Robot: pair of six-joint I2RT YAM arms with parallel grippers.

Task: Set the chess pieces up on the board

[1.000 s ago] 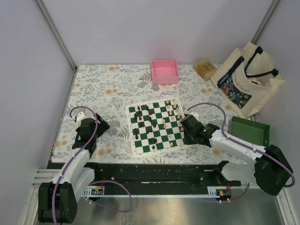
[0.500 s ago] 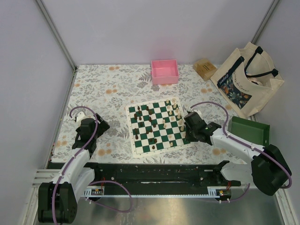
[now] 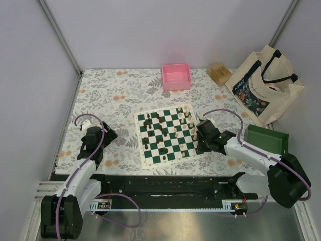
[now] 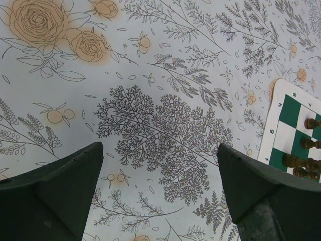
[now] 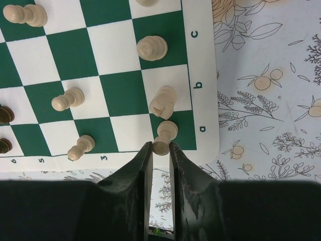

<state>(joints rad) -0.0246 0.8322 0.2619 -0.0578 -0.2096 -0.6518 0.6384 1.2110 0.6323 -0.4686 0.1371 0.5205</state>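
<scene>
Right gripper [image 5: 159, 146] is clenched on a cream piece [image 5: 165, 131]. Its two fingers sit close together at the bottom centre of the wrist view, pinching the piece's near end. That piece stands on the green corner square at the lower right of the board [image 5: 118, 93], beside the letter a. More cream pieces [image 5: 152, 47] stand scattered on squares above and to the left of it. Two dark pieces [image 5: 5, 114] show at the left edge.

Left gripper [image 4: 158, 148] is released, its fingers spread wide over the floral tablecloth [image 4: 165, 120]. Only a corner of the board shows at the right edge of that view, partly hidden by the right finger.
</scene>
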